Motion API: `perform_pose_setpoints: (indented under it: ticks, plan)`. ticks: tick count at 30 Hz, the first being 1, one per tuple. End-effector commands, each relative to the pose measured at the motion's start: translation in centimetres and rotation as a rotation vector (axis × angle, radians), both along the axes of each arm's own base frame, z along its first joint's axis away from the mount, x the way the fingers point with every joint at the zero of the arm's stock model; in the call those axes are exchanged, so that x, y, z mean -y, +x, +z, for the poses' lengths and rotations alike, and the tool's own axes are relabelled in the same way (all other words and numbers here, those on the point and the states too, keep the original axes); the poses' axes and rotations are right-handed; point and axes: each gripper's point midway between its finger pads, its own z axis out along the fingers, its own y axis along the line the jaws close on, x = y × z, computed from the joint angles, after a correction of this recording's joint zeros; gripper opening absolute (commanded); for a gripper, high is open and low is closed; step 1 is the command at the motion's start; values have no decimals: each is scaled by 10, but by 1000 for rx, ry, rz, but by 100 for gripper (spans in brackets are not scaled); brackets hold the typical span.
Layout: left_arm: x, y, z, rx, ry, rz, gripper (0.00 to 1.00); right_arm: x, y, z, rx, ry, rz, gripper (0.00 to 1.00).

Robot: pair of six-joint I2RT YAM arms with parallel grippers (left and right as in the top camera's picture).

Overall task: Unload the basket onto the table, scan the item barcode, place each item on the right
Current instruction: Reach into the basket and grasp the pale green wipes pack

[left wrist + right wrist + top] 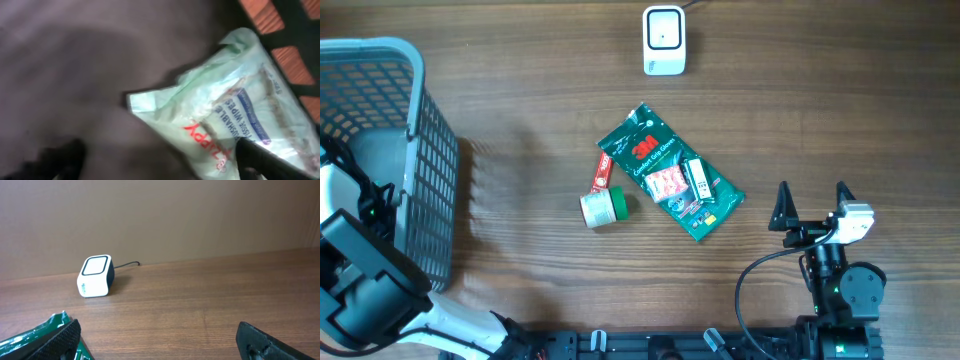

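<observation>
The white barcode scanner [663,40] stands at the back middle of the table, and it also shows in the right wrist view as the scanner [95,276]. In the blurred left wrist view, a pale green wipes pack [235,105] with red and blue print lies on the basket floor. My left gripper [162,156] is open low over it. One finger [260,156] overlaps the pack's near edge and the other finger [65,156] is off to its side. My right gripper [812,195] stands open above bare table, right of a green 3M packet [670,172].
A grey mesh basket [425,150] fills the left edge with my left arm [360,280] reaching into it. A small bottle with a green cap [603,207] and a red strip [603,171] lie just left of the 3M packet. The scanner's cable [127,264] runs back.
</observation>
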Motion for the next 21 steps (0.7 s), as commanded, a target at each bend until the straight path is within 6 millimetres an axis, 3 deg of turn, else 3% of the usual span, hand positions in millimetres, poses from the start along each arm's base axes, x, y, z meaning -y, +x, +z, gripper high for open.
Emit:
perform_pose_setpoints:
  ticks: [1,4,8,12,16,17,21]
  plan:
    - [10,-21,-47,-141,-86,-4,53,0,0,1,4,4,0,100]
    - [13,-38,-61,-241,-104,-5,4,0,0,1,4,5,0,100]
    - [17,-34,-56,-230,-137,-81,4,0,0,1,4,5,0,100]
    - [31,-7,-36,-79,-202,-184,4,0,0,1,4,4,0,100]
    - [45,21,30,150,-173,-294,4,0,0,1,4,4,0,100]
    - [48,18,82,231,-73,-317,4,0,0,1,4,4,0,100]
    - [56,9,162,367,126,-381,4,0,0,1,4,4,0,100]
